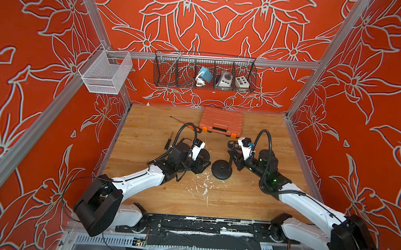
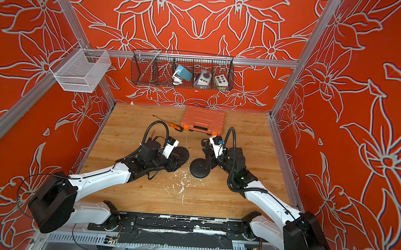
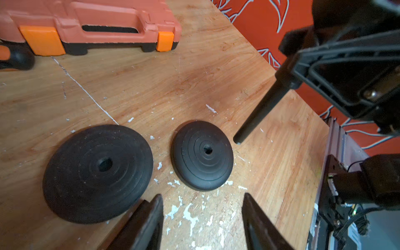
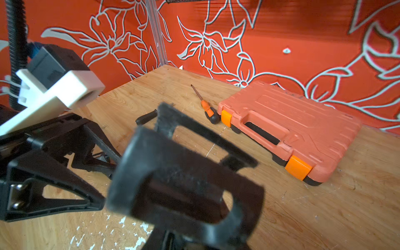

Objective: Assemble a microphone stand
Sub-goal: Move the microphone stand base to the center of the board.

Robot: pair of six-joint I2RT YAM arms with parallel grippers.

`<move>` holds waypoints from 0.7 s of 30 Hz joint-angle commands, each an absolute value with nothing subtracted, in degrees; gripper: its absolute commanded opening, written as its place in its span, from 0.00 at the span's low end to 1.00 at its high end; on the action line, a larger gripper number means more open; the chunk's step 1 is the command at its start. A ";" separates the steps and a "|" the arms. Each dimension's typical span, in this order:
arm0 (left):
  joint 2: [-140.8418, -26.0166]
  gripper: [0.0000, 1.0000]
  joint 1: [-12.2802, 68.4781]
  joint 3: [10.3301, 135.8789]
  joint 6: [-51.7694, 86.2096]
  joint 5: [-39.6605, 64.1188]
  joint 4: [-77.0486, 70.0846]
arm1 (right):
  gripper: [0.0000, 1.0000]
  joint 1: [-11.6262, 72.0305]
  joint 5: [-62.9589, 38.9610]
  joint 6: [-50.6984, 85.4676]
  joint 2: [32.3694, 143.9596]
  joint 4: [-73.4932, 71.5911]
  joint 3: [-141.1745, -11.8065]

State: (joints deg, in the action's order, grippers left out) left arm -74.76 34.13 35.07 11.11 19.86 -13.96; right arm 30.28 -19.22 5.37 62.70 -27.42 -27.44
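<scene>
Left gripper point(image 3: 202, 198) hangs wide, empty, before the large base point(image 3: 97, 184) and small base point(image 3: 194, 166). Right gripper point(image 3: 292, 73) clamps the pole point(image 3: 259, 114), tip just beside that base; best centre it over the hole point(image 3: 208, 149), upright.

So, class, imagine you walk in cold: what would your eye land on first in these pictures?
The red walls with pale flower outlines dominate every side. On the wooden table, an orange tool case lies at the back, while a black round base and a second base lie side by side between the arms. The right pincer holds a black pole slanting down beside the second base.
</scene>
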 commanded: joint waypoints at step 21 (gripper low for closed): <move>-75.47 0.55 34.54 30.57 3.96 22.44 -20.71 | 0.00 33.76 -19.55 0.99 77.07 -61.58 -17.74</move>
State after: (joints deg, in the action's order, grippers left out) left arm -74.89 34.20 30.98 5.04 21.82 -18.55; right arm 33.45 -21.47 3.27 76.66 -57.41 -19.03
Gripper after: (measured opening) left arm 0.552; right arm 0.273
